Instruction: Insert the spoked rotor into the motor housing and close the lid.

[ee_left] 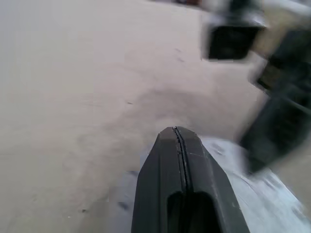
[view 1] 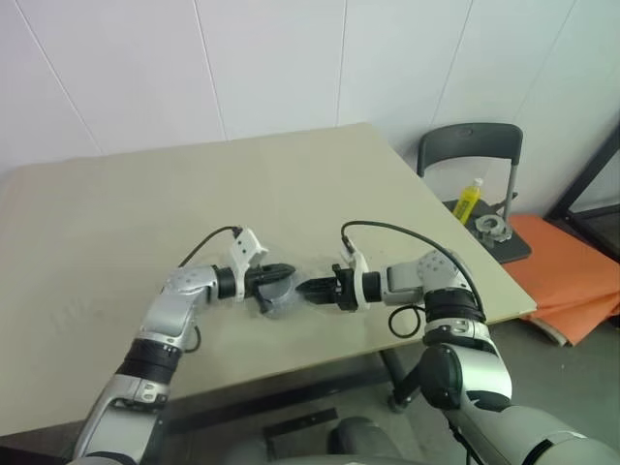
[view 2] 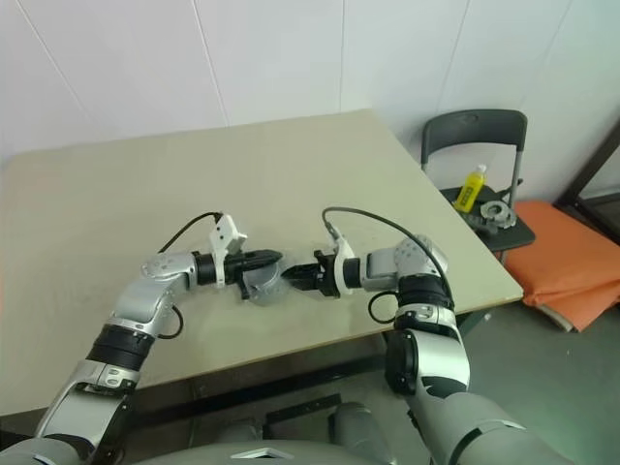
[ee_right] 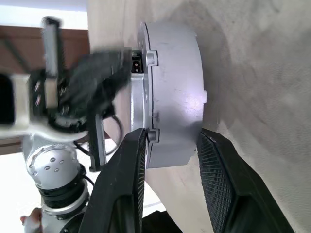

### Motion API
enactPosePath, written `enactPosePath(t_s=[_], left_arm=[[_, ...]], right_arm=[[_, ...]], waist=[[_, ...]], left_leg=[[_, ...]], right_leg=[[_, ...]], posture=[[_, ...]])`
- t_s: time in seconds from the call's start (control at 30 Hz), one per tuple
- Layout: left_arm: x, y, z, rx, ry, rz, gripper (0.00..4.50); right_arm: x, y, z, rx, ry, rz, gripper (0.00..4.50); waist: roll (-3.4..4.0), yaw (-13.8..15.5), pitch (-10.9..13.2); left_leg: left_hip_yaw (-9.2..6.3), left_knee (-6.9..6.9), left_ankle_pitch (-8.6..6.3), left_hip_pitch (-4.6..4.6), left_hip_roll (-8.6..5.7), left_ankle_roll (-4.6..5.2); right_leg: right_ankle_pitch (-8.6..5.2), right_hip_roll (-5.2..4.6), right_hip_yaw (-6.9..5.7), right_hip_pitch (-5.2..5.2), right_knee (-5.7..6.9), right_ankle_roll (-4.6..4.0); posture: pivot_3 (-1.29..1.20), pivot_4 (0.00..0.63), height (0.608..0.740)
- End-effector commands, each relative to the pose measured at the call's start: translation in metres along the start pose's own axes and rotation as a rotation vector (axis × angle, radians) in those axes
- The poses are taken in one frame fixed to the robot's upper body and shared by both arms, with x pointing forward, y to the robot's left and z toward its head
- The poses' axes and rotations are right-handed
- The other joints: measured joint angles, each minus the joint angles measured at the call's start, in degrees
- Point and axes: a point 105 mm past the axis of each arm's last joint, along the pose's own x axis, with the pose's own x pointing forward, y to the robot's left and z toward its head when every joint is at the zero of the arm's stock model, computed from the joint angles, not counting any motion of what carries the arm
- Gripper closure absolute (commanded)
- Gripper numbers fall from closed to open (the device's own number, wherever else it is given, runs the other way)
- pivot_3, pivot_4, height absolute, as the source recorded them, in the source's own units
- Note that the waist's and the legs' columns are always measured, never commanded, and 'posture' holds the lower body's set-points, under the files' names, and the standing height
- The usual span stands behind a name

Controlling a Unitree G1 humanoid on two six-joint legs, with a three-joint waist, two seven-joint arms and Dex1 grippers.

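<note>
The round silver motor housing (ee_right: 175, 73) sits near the table's front edge, with the lid (ee_right: 143, 107) lying flat against it as a thinner silver plate. My right gripper (ee_right: 172, 136) comes in from the right, its fingers closed across the stack's rim, one against the lid side and one against the housing's far face. My left gripper (view 1: 286, 271) is shut, holds nothing, and its tip sits over the lid's silver top (ee_left: 262, 204). The housing (view 1: 276, 302) shows between both grippers in the head views. The spoked rotor is hidden.
The table's front edge (view 1: 320, 360) runs just below both grippers. A dark chair (view 1: 472, 145) right of the table carries a yellow bottle (view 1: 468, 200) and a grey metal ring part (view 1: 492, 228). An orange sheet (view 1: 572, 276) lies beyond it.
</note>
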Motion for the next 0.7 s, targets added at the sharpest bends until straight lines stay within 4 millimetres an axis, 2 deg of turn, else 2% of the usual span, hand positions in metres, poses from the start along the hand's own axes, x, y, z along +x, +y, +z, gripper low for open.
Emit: enactPosePath(t_s=[0.03,0.1,0.17,0.27,0.33,0.4,0.47,0.57,0.7], left_arm=[[-0.017,0.032,0.069,-0.186,-0.28,0.124,4.5],[-0.031,0.046,0.093,-0.339,-0.396,0.158,4.5],[-0.042,0.054,0.099,-0.418,-0.424,0.186,4.5],[-0.054,0.062,0.083,-0.53,-0.368,0.233,4.5],[-0.06,0.064,0.065,-0.667,-0.325,0.246,4.5],[-0.065,0.061,0.043,-0.762,-0.249,0.256,4.5],[-0.069,0.052,0.029,-0.81,-0.199,0.24,4.5],[-0.077,0.041,0.022,-0.885,-0.189,0.197,4.5],[-0.087,0.046,0.019,-0.966,-0.236,0.227,4.5]], right_arm=[[0.008,0.01,0.001,-0.024,-0.005,0.026,3.17],[0.009,0.01,0.001,-0.02,-0.014,0.034,3.17],[0.011,0.01,0.001,-0.016,-0.021,0.036,3.17],[0.013,0.007,0.0,-0.007,-0.028,0.034,3.17],[0.013,0.008,0.002,-0.001,-0.044,0.047,3.17],[0.012,0.015,0.008,0.009,-0.08,0.092,3.17],[0.01,0.022,0.015,0.014,-0.117,0.137,3.17],[0.006,0.036,0.03,0.021,-0.187,0.219,3.17],[0.005,0.047,0.041,0.012,-0.242,0.262,3.17]], waist=[[-0.09,-0.04,0.07],[-0.11,-0.2,0.08],[-0.09,-0.64,0.07],[-0.08,-1.05,0.07],[-0.08,-1.09,0.07],[-0.09,-1.12,0.08],[-0.1,-1.06,0.09],[-0.24,-0.92,0.27],[-0.26,-0.78,0.43]], left_leg=[[-0.03,0.01,0.0,-0.02,0.0,0.0],[-0.12,0.02,0.0,-0.08,0.0,0.0],[-0.16,-0.02,0.0,-0.06,0.0,0.0],[-0.16,-0.16,-0.01,-0.02,-0.03,0.02],[-0.19,-0.19,-0.01,-0.01,-0.02,0.02],[-0.26,-0.17,-0.01,-0.03,-0.03,0.02],[-0.32,-0.14,-0.01,-0.05,-0.04,0.02],[-0.34,-0.13,-0.01,-0.09,-0.05,0.01],[-0.37,-0.07,-0.01,-0.23,-0.06,0.01]], right_leg=[[0.0,0.01,-0.02,-0.03,0.04,0.0],[0.01,0.06,-0.03,-0.1,0.07,0.01],[0.01,0.08,-0.03,-0.11,0.07,0.01],[-0.01,0.08,0.01,-0.1,0.05,-0.01],[-0.01,0.09,0.01,-0.11,0.05,-0.01],[-0.01,0.11,-0.02,-0.12,0.05,-0.01],[0.0,0.13,-0.03,-0.12,0.06,-0.02],[0.0,0.12,-0.05,-0.13,0.06,-0.02],[0.0,0.08,-0.07,-0.22,0.05,-0.03]], posture=[[0.0,0.0,0.74],[0.0,0.0,0.74],[0.0,0.0,0.74],[0.0,0.0,0.74],[0.0,0.0,0.74],[0.0,0.0,0.74],[0.0,0.0,0.74],[0.0,0.0,0.74],[0.0,0.0,0.74]])
